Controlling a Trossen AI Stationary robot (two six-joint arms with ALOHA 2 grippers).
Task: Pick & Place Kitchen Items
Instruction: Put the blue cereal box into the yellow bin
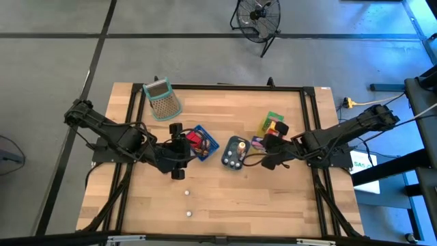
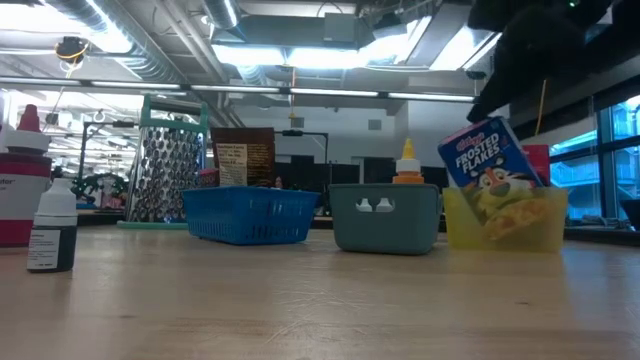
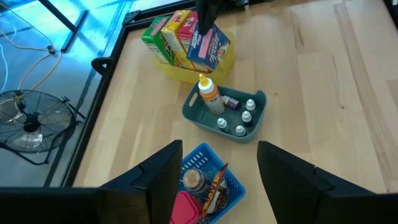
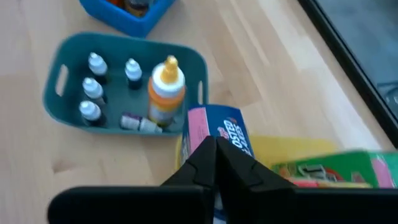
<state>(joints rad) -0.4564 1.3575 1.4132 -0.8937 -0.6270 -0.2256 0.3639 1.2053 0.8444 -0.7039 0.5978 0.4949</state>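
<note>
A blue Frosted Flakes box (image 2: 490,165) leans tilted in the yellow tray (image 2: 505,225), beside green, yellow and red boxes (image 3: 168,34). My right gripper (image 4: 214,149) is shut, its tips at the box's upper end (image 4: 224,127). The teal tray (image 1: 235,152) holds several small white-capped bottles (image 4: 93,87) and an orange-capped squeeze bottle (image 4: 165,90). My left gripper (image 3: 217,186) hangs open above the blue basket (image 1: 205,143), which holds a red packet (image 3: 186,208) and a jar. Nothing is between its fingers. My right gripper comes slanting down from the table's right side at the top of the Frosted Flakes box (image 3: 205,31). Its own shut fingers cover the spot, so I cannot tell whether they touch or pinch the box. The box's lower end rests in the yellow tray.
A metal grater (image 1: 162,99) with a teal frame lies at the far left of the table. A small white-capped bottle (image 2: 52,235) stands on the wood near the left arm. Two tiny white round pieces (image 1: 186,193) lie toward the near edge, amid bare wood.
</note>
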